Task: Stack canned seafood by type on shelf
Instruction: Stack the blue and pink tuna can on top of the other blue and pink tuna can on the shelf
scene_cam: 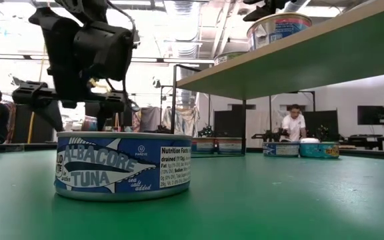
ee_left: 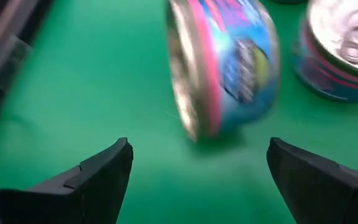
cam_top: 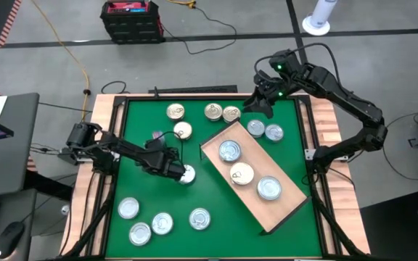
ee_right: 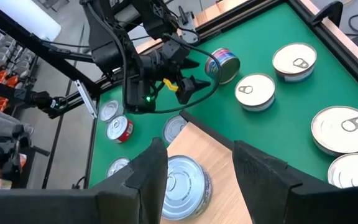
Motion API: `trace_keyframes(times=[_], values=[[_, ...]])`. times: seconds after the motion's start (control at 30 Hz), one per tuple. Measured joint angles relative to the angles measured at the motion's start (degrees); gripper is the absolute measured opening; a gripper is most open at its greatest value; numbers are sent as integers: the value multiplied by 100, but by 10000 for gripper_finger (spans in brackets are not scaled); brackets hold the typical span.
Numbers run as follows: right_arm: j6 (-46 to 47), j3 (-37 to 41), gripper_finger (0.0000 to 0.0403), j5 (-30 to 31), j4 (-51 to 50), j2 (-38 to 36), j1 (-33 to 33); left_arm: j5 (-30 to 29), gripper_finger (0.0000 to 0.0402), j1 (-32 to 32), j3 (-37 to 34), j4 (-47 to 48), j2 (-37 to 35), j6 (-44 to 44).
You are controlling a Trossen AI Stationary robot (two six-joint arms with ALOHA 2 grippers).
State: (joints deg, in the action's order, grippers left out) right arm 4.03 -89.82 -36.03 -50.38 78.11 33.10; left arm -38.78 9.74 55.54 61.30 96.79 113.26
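- Mat (cam_top: 158, 196) first: flat green sheet covering the table, wood-slat rim round it.
- Shelf (cam_top: 285, 210) lies at a slant on the mat's right half, a pale wood board with a thin raised edge, and three tins sit on it in a row, not yet stacked.
- Tins (cam_top: 183, 130), small flat rounds with silver or gold pull-tab lids, are scattered: a cluster at the far edge, two just beyond the shelf's far side, four at the near left.
- Left gripper (cam_top: 156, 151) is low at mid-mat, jaws spread wide and empty; a blue-and-pink tin (ee_left: 222, 65) stands on its rim just ahead of its fingers (ee_left: 104, 177), looking loose and ready to roll.
- Right gripper (cam_top: 258, 103) hovers at the far right, above the shelf's far end, jaws part open with nothing between them.
- My call: we're in the pick-up step. Next move, I'd say, wants the tilted tin settled or squared up, then a pinch across its smooth, slippery sides.
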Motion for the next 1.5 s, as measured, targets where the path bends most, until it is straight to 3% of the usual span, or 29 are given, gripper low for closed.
trace_keyframes(times=[0.17, 0.6, 1.17, 1.3, 1.5], values=[[-7, 0, 204, 2, -1, 0, 0, -73, 357, -18, 305, -557, -2, -313], [-85, 0, 204, 3, -4, 0, 0, -173, 357, -603, 397, -182, -4, -335], [-266, 0, 205, 2, 18, 2, 44, -220, 356, -1014, 397, -40, 649, -494], [-315, 0, 205, 3, 34, 2, 44, -416, 327, -1013, 397, 8, 645, -481], [-389, 0, 205, 7, 40, 2, 44, -537, 229, -1012, 397, 83, 645, -744]])
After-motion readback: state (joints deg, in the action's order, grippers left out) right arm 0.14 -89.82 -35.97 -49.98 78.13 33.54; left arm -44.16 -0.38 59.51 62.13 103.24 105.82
